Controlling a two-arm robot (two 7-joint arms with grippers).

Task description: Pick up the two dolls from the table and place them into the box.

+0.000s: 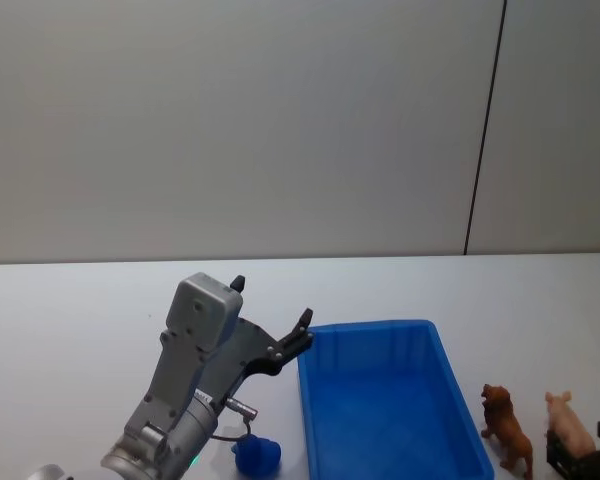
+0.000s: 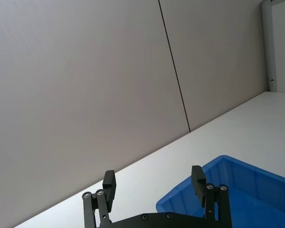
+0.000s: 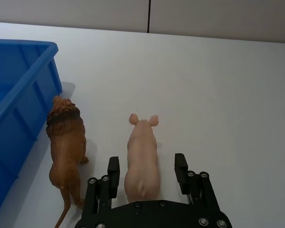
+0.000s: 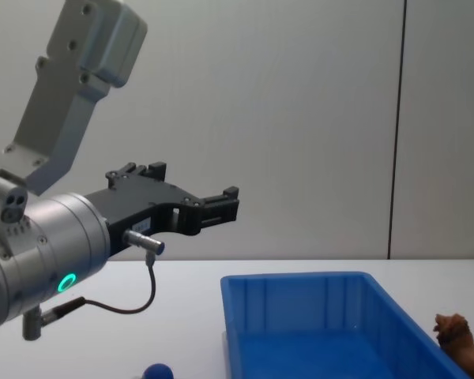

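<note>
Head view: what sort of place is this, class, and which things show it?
Probably a robotics lab test bench: a plain white table against a grey panelled wall, a blue box with a toy lion beside it, and the left gripper raised open by the box.

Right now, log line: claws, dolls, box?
left claw: open, empty, raised left of box | right claw: open, straddling pink pig | brown lion: on table | blue doll: on table | box: nothing visible inside
</note>
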